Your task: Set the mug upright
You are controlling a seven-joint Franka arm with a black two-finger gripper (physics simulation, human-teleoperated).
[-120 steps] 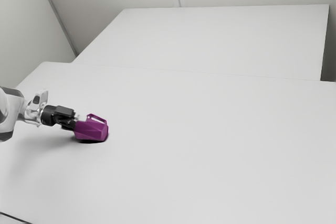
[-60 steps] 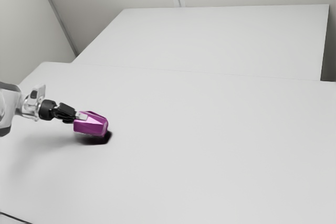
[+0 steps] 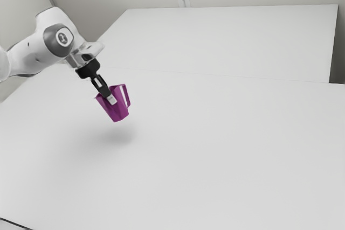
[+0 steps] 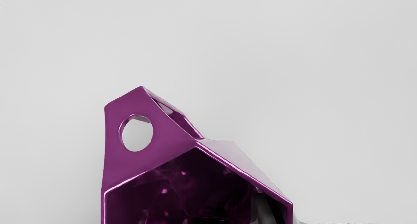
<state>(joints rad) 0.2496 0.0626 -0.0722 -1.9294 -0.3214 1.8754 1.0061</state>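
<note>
White and bare-faced, the desk [image 3: 215, 149] spreads beneath the arm [image 3: 40, 55]. Over it hangs the mug [image 3: 115, 111], tilted, apart from its shadow [image 3: 118, 136], mouth toward the claw [image 3: 112, 99]. That pinches the mug's wall, one finger [image 4: 263, 209] inside, probably so it can be levelled base-down. Darkness hides the mug's inner bottom.
</note>
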